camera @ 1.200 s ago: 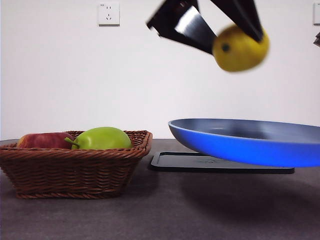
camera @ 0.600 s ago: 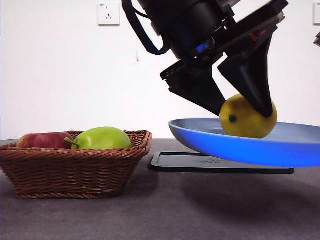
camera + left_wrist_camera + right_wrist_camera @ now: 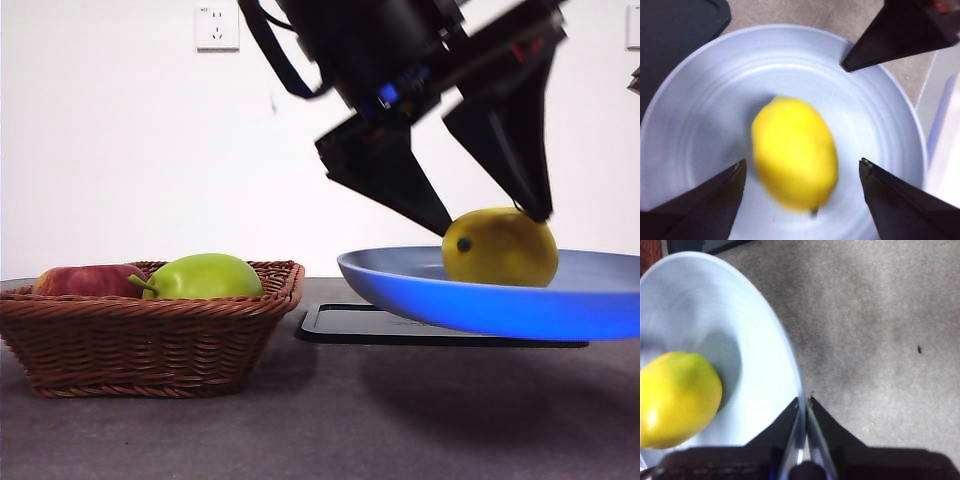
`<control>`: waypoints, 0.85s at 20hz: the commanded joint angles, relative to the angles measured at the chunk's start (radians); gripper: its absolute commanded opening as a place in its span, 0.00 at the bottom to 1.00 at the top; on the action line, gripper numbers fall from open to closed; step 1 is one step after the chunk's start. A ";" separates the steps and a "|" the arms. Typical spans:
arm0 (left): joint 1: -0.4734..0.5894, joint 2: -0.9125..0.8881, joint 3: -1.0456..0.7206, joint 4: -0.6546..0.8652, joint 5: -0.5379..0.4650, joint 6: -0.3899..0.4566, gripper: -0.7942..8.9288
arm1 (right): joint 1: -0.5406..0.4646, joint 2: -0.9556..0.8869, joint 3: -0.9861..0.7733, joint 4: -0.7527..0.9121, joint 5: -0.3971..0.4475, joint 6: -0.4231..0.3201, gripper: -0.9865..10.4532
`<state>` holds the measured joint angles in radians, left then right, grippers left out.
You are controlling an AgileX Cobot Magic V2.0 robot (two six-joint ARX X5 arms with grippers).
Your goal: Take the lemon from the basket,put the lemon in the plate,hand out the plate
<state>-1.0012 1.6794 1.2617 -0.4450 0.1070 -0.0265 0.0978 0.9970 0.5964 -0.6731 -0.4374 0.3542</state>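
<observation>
Front view: the lemon (image 3: 500,247) lies in the plate (image 3: 420,290), which hangs tilted above the black tray (image 3: 340,325), clear of the table (image 3: 320,420). The left gripper (image 3: 490,215) stands right over the fruit, its jaws spread wide, one tip just beside the lemon's top and the other a little apart on the opposite side. The basket (image 3: 150,335) sits well apart on the table, holding a red apple (image 3: 85,281) and a yellow-green stemmed fruit (image 3: 205,276). A white wall socket (image 3: 217,27) is mounted on the wall behind; no lettering can be read on it, nor on the tray.

Left wrist view: the lemon (image 3: 794,152), slightly blurred, rests near the middle of the plate (image 3: 700,110), between the two spread jaws of the left gripper (image 3: 802,172), neither of which touches it. A corner of the tray (image 3: 675,35) shows beyond the rim. Another dark jaw tip reaches over the plate's far edge; whose it is cannot be told from here.

Right wrist view: the right gripper (image 3: 803,400) has its jaws pressed together on the rim of the plate (image 3: 785,355), pinching it edge-on. The lemon (image 3: 677,397) lies inside the plate, apart from that rim. Grey table surface (image 3: 880,340) fills the rest, with no writing visible
</observation>
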 commanded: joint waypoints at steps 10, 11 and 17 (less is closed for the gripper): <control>0.077 -0.354 0.016 -0.224 -0.003 -0.006 0.48 | 0.000 0.338 0.296 0.042 0.067 -0.016 0.09; 0.087 -0.388 0.016 -0.243 -0.003 -0.006 0.48 | 0.000 0.390 0.341 0.062 0.073 -0.016 0.09; 0.106 -0.520 0.016 -0.338 -0.019 -0.007 0.48 | 0.000 0.709 0.616 0.101 0.073 -0.015 0.09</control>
<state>-0.8902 1.1503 1.2617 -0.7860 0.0887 -0.0269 0.0971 1.6863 1.1892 -0.5861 -0.3592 0.3435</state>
